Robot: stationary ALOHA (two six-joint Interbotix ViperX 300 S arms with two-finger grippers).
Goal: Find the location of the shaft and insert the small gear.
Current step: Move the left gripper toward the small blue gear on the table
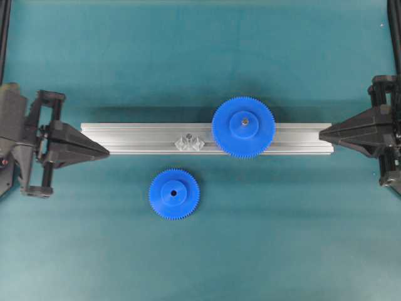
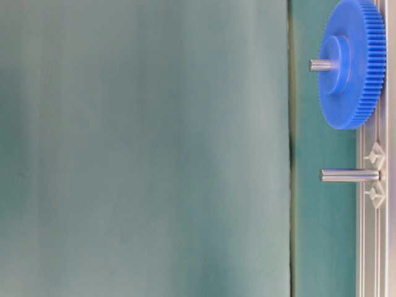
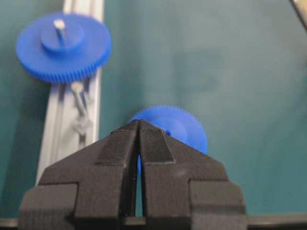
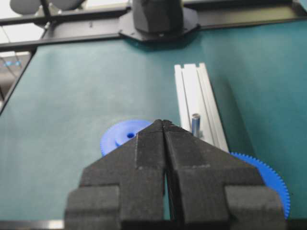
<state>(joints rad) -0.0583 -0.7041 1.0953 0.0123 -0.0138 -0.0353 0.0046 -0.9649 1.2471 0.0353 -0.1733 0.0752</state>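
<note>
While both my claws sit pinched shut on nothing, left claw (image 1: 108, 151) at 9 o'clock and right claw (image 1: 321, 133) at 3 o'clock, the small gear (image 1: 174, 194) lies flat on the mat at 6 o'clock of the shaft (image 1: 187, 137), which stands on the rail (image 1: 125, 138) beside the big gear (image 1: 243, 126).

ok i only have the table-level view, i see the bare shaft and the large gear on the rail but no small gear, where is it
observer: the small gear lies flat on the table, off the rail, below and left of the shaft in the overhead view
operator: is the left gripper holding anything
observer: no, the left gripper is shut and empty at the rail's left end
operator: and the right one
observer: the right gripper is shut and empty, at the rail's right end
</note>
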